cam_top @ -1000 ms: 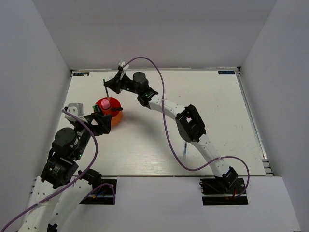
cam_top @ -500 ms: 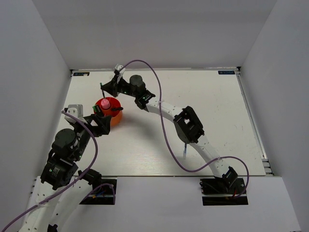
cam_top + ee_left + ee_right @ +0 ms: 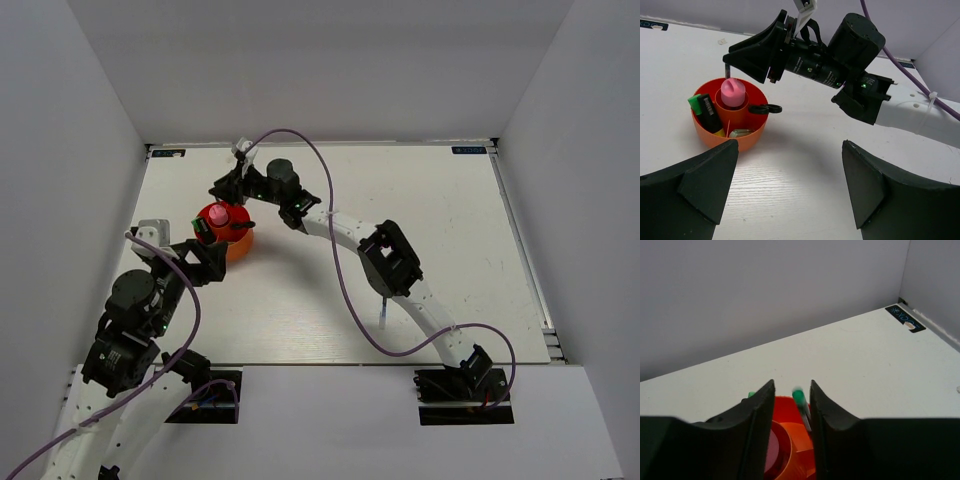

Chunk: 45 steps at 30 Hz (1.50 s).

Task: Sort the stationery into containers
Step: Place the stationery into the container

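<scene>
Pen [image 3: 799, 396], green-tipped, sits btwn right gripper [image 3: 791, 385] jaws, narrowly parted; grip can't be told. Red organiser [image 3: 754, 136] just below. Step, likely: dropping pen in. Next: release over free compartment. Left gripper [image 3: 789, 145] spread, empty.

No legible txt, nos. or brands anywhere.

Top view: small blue sticker [image 3: 168, 153] at far-left corner of counter [image 3: 440, 230], second blue sticker [image 3: 468, 150] at far-right corner. Print on both too small to read.

L wrist view: dark label [image 3: 650, 24] flat on counter at frame's upper-left edge, pale marks on it, illegible. Black highlighter [image 3: 709, 114] standing in orange cup [image 3: 747, 137]: any marks on its barrel too small to make out.

R wrist view: black label [image 3: 905, 318] on counter near the wall corner, w/ gold-ish marks, too blurred to read.
</scene>
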Each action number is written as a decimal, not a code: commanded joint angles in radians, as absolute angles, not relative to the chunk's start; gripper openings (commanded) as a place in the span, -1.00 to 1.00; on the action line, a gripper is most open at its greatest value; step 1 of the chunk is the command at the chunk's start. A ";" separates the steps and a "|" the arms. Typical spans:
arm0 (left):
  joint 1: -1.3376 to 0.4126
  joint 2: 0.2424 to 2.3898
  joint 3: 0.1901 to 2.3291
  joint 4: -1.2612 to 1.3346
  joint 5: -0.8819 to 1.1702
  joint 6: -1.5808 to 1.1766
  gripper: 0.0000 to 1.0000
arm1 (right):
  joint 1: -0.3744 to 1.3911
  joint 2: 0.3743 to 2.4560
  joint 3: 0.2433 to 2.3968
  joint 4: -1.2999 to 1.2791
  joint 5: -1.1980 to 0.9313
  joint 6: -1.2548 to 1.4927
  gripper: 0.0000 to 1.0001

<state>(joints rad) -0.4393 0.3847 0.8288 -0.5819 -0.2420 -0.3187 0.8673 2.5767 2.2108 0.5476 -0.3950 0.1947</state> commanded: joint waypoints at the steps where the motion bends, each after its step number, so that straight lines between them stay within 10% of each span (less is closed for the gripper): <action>1: -0.433 0.374 0.847 -0.604 -0.258 -0.319 0.90 | 0.873 2.577 2.195 0.571 -0.390 0.169 -0.15; 24: -0.434 0.370 0.894 -0.698 -0.253 -0.321 0.90 | 0.819 2.065 1.735 0.491 -0.287 0.005 0.04; 30: -0.433 0.341 0.885 -0.758 -0.255 -0.336 0.85 | 0.799 2.034 1.894 -0.091 -0.054 -0.083 -0.42; 33: -0.434 0.333 0.877 -0.796 -0.252 -0.328 0.51 | 0.749 2.007 1.933 -0.340 -0.003 -0.063 -1.00; 37: -0.433 0.342 0.848 -0.827 -0.268 -0.310 -0.93 | 0.700 1.967 1.916 -0.710 0.014 -0.006 -1.00; 38: -0.433 0.354 0.847 -0.834 -0.270 -0.301 -0.98 | 0.689 1.947 1.886 -0.744 0.017 0.035 -1.00; 40: -0.433 0.365 0.815 -0.839 -0.270 -0.296 -0.92 | 0.657 1.872 1.783 -0.793 0.020 0.055 -1.00; 43: -0.433 0.385 0.764 -0.844 -0.271 -0.284 0.62 | 0.621 1.789 1.609 -0.821 0.035 0.044 -0.44; 45: -0.434 0.403 0.721 -0.835 -0.270 -0.273 0.80 | 0.592 1.770 1.527 -0.853 0.041 0.044 -0.44</action>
<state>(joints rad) -0.4393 0.3729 0.7628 -0.8162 -0.2626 -0.2935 0.6075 1.8545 1.5791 -0.7345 0.0196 0.0273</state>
